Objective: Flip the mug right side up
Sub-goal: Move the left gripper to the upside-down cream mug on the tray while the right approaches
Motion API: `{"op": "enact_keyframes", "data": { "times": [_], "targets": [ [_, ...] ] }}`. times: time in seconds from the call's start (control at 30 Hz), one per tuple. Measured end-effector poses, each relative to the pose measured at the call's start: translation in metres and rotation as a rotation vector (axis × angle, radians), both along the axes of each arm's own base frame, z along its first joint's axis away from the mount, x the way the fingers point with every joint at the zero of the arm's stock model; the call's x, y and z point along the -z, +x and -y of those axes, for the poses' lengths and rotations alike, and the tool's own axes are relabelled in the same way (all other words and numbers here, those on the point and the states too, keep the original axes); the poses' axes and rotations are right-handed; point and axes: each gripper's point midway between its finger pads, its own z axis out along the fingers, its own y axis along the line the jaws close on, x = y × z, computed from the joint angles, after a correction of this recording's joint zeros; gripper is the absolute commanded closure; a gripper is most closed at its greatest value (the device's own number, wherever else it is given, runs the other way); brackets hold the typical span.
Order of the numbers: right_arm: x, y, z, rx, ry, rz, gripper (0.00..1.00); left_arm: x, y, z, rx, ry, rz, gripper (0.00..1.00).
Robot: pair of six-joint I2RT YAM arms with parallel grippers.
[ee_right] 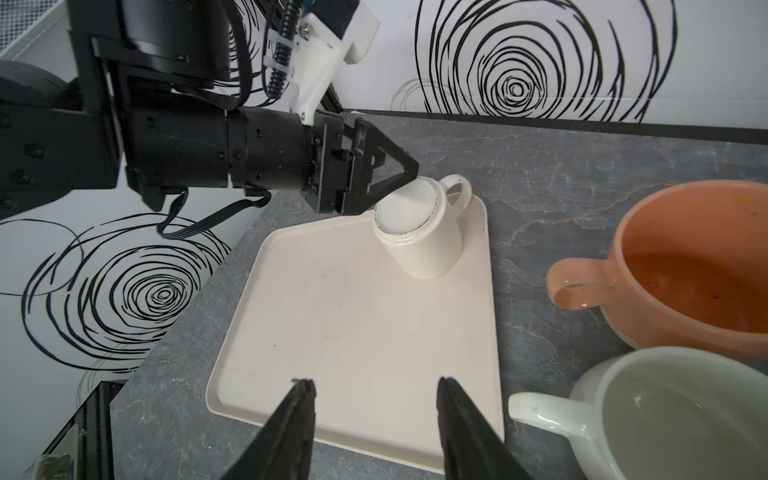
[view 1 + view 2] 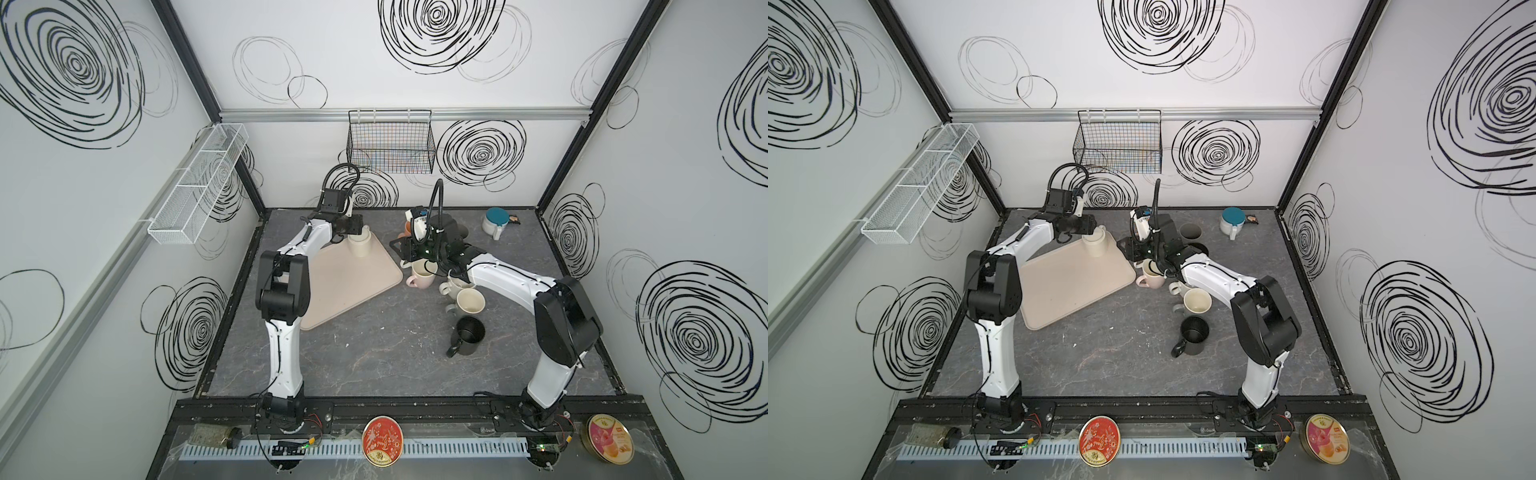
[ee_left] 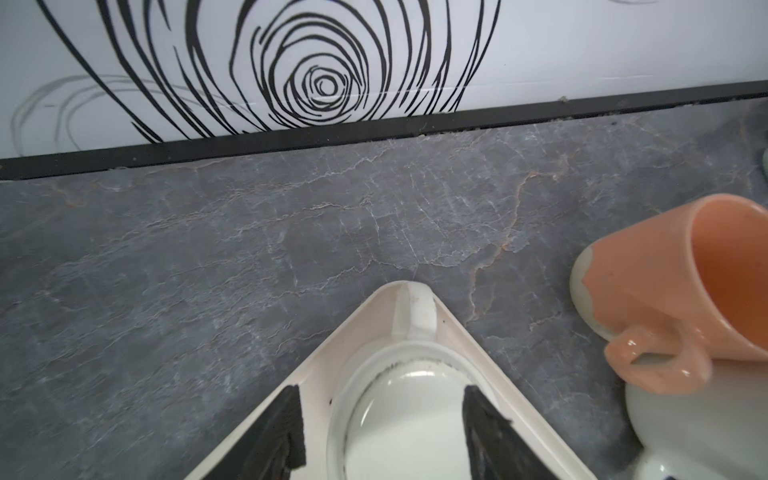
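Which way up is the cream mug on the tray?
Upside down. The mug has its base ring on top, mouth down on the tray.

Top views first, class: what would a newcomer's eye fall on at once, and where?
The cream mug stands upside down on the far corner of the beige tray, with the left gripper open around its base. To the tray's right, other mugs crowd under the right arm, a black mug nearest the front. Black swirls cover the white walls.
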Motion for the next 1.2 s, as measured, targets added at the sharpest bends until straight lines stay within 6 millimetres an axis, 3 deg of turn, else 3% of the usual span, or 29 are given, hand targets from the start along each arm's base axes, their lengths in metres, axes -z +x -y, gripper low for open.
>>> {"op": "enact_keyframes", "data": {
  "times": [0.1,0.37,0.47,0.6,0.77,0.83,0.97,1.1,1.2],
  "targets": [
    [0.003,0.002,-0.001,0.002,-0.006,-0.006,0.49,0.014,0.004,0.002,-0.003,-0.011,-0.020,0.34],
    [0.003,0.008,-0.007,0.000,-0.004,-0.005,0.48,0.018,-0.002,0.008,0.006,-0.061,-0.029,0.36],
    [0.008,0.008,-0.010,-0.007,-0.007,-0.016,0.49,0.019,-0.022,0.009,-0.001,-0.093,-0.035,0.37],
    [0.018,0.011,-0.016,-0.018,-0.010,-0.038,0.49,0.019,-0.065,0.010,-0.027,-0.153,-0.050,0.38],
    [0.030,0.016,-0.023,-0.036,-0.022,-0.073,0.48,0.017,-0.118,0.031,0.002,-0.186,-0.079,0.37],
    [0.034,0.020,-0.028,-0.042,-0.028,-0.084,0.48,0.011,-0.130,0.040,0.023,-0.196,-0.080,0.37],
    [0.042,0.028,-0.036,-0.053,-0.035,-0.107,0.48,-0.014,-0.127,0.030,0.009,-0.218,-0.029,0.37],
    [0.053,0.032,-0.044,-0.066,-0.045,-0.140,0.48,-0.036,-0.106,0.007,-0.038,-0.231,0.024,0.37],
    [0.063,0.026,-0.045,-0.070,-0.064,-0.172,0.48,-0.048,-0.086,0.000,-0.049,-0.245,0.054,0.38]
  ]
}}
